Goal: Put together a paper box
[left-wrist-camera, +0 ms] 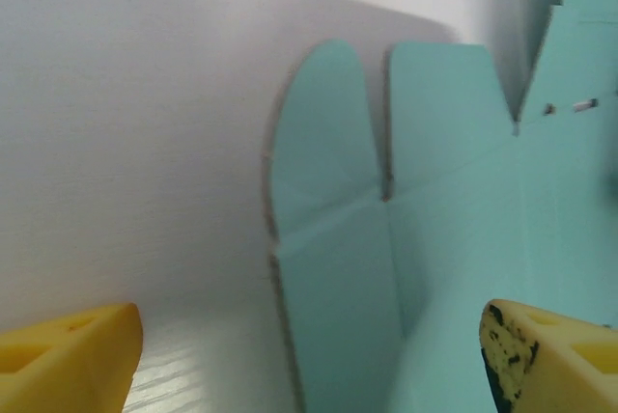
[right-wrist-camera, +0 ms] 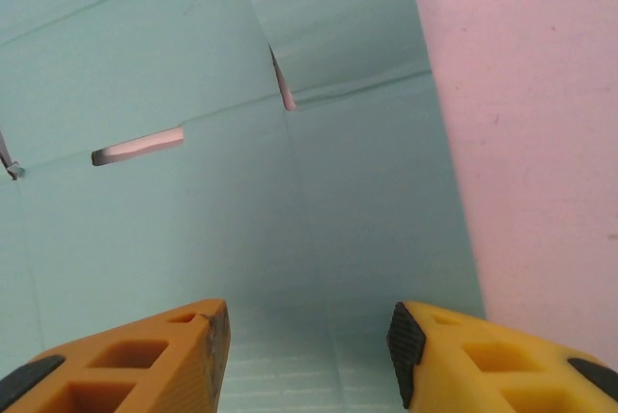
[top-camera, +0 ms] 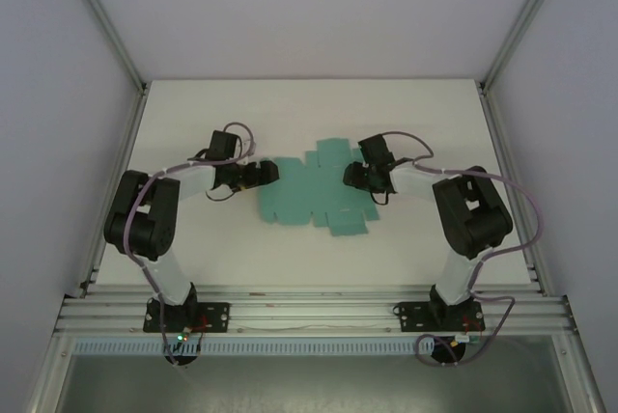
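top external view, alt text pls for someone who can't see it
A flat, unfolded teal paper box sheet lies mid-way across a white table. The left claw is at the sheet's left edge and the right claw is over its right part.

From above, the box hides both ends under the arms; up close it's blurry, runs off frame, and fingers get cropped.

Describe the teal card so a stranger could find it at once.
On the white table inside the metal-framed enclosure, near its middle, between the left arm and right arm, lies the paper box. It is a flat, unfolded sheet with flaps and slots, and its teal-green colour sets it apart from the black arms flanking it.
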Controlling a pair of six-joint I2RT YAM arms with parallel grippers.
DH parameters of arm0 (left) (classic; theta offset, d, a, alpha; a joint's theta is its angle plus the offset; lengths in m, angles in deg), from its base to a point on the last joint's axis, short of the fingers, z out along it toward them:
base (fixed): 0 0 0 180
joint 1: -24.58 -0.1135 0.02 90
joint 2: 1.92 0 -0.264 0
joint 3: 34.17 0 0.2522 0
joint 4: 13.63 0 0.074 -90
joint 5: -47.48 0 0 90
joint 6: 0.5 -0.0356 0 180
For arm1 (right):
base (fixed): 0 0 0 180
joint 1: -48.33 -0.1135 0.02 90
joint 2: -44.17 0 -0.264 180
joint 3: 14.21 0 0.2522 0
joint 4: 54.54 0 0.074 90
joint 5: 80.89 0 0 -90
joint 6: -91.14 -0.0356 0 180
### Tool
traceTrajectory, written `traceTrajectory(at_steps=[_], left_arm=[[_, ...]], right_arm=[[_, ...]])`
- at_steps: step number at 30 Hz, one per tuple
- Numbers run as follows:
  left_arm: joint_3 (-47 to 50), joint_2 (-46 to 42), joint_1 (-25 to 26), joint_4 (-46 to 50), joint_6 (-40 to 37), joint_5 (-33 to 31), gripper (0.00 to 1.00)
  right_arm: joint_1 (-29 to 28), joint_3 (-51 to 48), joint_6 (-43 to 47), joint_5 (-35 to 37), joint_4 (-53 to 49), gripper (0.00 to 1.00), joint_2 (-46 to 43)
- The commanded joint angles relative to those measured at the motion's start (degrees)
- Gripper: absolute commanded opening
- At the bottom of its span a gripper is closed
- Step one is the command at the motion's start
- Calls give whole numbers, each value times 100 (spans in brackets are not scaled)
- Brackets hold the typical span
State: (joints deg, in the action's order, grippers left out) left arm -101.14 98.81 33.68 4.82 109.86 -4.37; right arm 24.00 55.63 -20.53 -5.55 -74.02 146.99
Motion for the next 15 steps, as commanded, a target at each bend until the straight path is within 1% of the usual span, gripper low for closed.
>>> traceTrajectory(at_steps=[1, 2, 4, 7, 8, 9, 10, 11, 13, 15], left_arm=[[35, 156, 230, -505, 379, 959, 85], [60, 170, 256, -640, 508, 1068, 83], [132, 158, 293, -962, 779, 1183, 74], [240, 14, 311, -1506, 1079, 1233, 52], [210, -51, 315, -1506, 1073, 1193, 48], [166, -129, 315, -1448, 1034, 1092, 43], [128, -222, 319, -1398, 981, 950, 35], [122, -314, 319, -1392, 927, 829, 29], [81, -426, 313, -1375, 904, 669, 16], [-22, -462, 315, -1301, 891, 628, 7]], right_arm=[[16, -369, -287, -73, -220, 50, 369], [10, -385, -314, -93, -189, 50, 357], [14, -422, -372, -98, -118, 50, 335], [17, -432, -402, -137, -97, 50, 348], [11, -431, -399, -166, -87, 50, 336], [15, -418, -368, -180, -89, 50, 298], [12, -411, -327, -183, -93, 51, 243], [16, -386, -296, -125, -124, 50, 192], [36, -230, -231, 10, -384, 51, 100], [72, -92, -147, 12, -547, 53, -47]])
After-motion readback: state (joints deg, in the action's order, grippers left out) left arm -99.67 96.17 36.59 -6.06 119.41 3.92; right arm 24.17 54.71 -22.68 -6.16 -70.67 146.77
